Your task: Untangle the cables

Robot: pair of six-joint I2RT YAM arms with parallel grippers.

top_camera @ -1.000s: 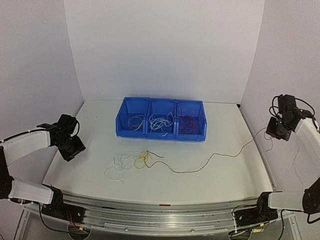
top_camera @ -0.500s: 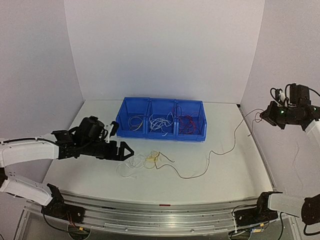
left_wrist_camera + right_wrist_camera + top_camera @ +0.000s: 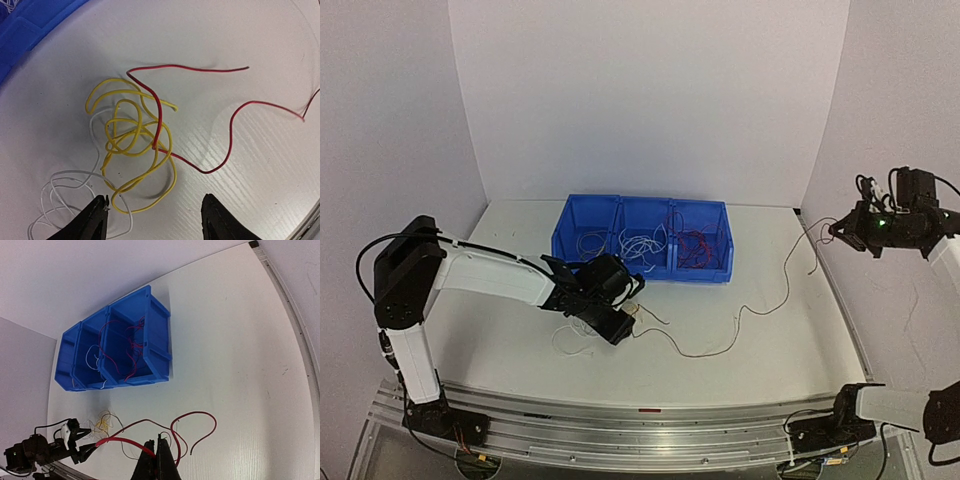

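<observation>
Cables point(image 3: 135, 145), yellow, white and red, lie tangled on table point(image 3: 500, 340) at 6 o'clock of blue bin point(image 3: 700, 272). Left gripper point(image 3: 155, 200) spread wide just over the tangle. Right gripper point(image 3: 156, 449) pinched on red cable point(image 3: 192, 413), raised at 3 o'clock.

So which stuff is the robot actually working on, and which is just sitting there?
In the job:
red cable, held in the shut right gripper
yellow cable and white cable, tangled below the open left gripper

Just sitting there:
blue bins
table
</observation>
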